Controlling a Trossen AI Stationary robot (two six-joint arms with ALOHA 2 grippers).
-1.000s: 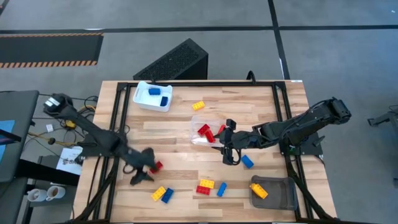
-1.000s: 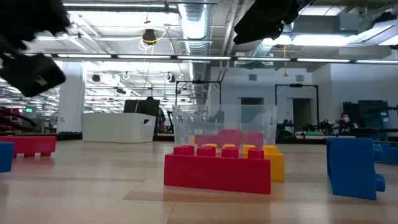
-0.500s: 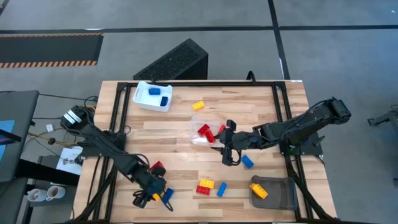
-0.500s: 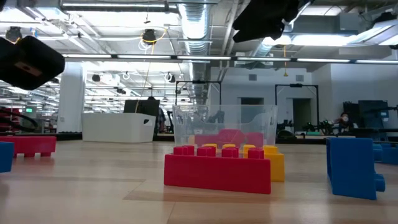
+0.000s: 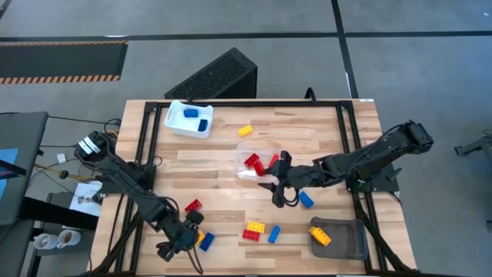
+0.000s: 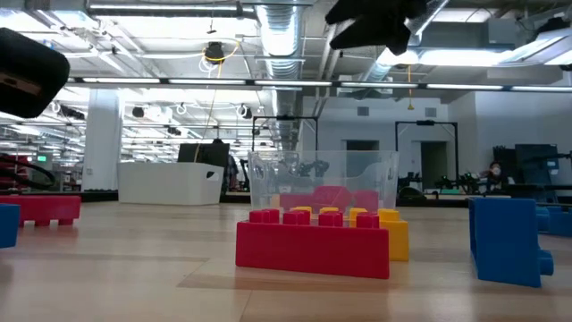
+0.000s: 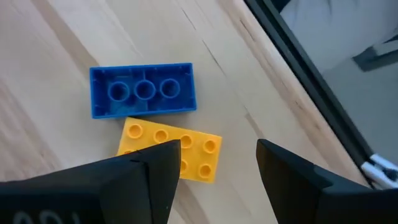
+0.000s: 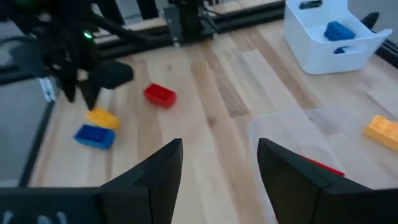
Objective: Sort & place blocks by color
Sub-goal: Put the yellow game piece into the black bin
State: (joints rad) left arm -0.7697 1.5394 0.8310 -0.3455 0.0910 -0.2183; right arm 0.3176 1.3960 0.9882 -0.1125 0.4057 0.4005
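My left gripper [image 5: 178,240] hovers open near the table's near left edge, just above a yellow brick [image 7: 186,149] that lies studs up against a blue brick [image 7: 143,90]. The yellow brick shows between and partly behind my left fingers; I see no touch. A red brick [image 5: 193,206] lies a little farther in. My right gripper [image 5: 275,194] stands open and empty at mid-table, beside the clear tray [image 5: 247,171] that holds red bricks [image 5: 254,161]. A blue brick [image 5: 306,200] lies close to its right.
A white tray [image 5: 189,119] with blue bricks sits at the far left, and a grey tray [image 5: 342,240] with a yellow brick [image 5: 320,235] at the near right. A red-and-yellow pair [image 5: 254,231], a blue brick [image 5: 274,233] and a yellow brick [image 5: 244,131] lie loose.
My left gripper has swung from beside the red brick toward the table's near edge, rolling its wrist, and now stands over the yellow and blue pair. The red brick has stayed where it was.
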